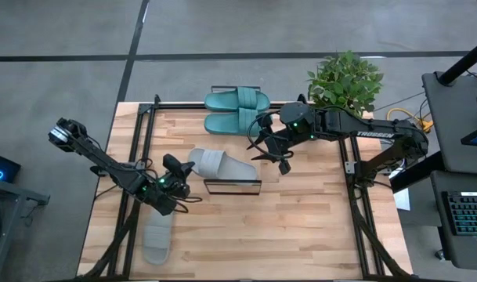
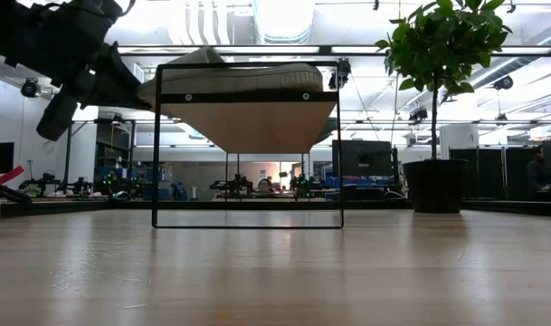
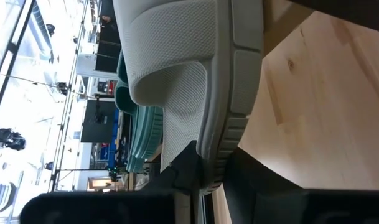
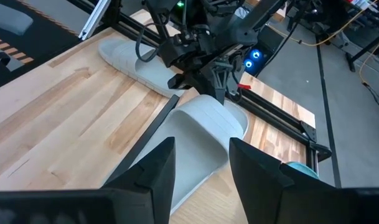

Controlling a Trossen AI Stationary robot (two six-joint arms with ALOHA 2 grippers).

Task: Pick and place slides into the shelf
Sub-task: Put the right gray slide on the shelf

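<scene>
Left gripper (image 1: 178,174) pinches a grey slide (image 1: 220,165) lying on the shelf (image 1: 232,186); the right gripper (image 1: 276,150) hovers open near the table's middle. Teal pair (image 1: 236,110) apparently unshelved at twelve; second grey slide (image 1: 158,236) at seven

We see a grey floor (image 1: 58,31), a potted plant (image 1: 346,81) at the table's far right, and bright ceiling lights (image 2: 284,14).

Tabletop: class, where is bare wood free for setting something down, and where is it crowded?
Free: the wide stretch of tabletop between the shelf and the near edge. Crowded: the far middle, with the teal pair, right gripper, and left gripper shut on a grey slide.
</scene>
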